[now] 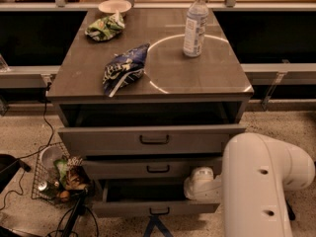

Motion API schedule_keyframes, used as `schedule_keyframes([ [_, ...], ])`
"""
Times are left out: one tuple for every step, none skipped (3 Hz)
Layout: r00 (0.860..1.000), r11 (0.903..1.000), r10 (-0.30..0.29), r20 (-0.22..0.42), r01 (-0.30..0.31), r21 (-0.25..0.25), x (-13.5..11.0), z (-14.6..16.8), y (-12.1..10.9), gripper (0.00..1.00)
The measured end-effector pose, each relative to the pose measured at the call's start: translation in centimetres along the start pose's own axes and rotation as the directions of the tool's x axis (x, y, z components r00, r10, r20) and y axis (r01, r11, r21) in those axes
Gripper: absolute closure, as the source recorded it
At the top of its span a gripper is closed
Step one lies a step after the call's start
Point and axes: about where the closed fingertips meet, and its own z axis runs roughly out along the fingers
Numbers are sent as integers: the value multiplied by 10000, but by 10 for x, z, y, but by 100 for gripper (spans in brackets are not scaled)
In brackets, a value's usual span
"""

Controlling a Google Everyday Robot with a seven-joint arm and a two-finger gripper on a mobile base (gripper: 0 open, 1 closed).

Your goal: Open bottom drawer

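Camera view: the bottom drawer is the lowest of three in the cabinet. It stands pulled out, its dark inside open to view above the slim front, with its small dark handle at the centre. The tool sits at the drawer's right end, just under the middle drawer, on the end of the white arm that comes in from the lower right. Whether it is released or clenched cannot be told. The top drawer also stands out from the cabinet.

On the surface, a water bottle stands upright near the far right corner. A blue bag lies left of centre, with a green bag and a bowl toward the far left corner. A wire basket of odds and ends sits on the floor left of the cabinet.
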Motion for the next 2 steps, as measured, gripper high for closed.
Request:
schedule_keyframes([
  [9993, 9949, 235, -294, -263, -973, 14, 11, 24, 100],
  [9981, 9858, 417, -457, -485, -1605, 24, 13, 47, 100],
])
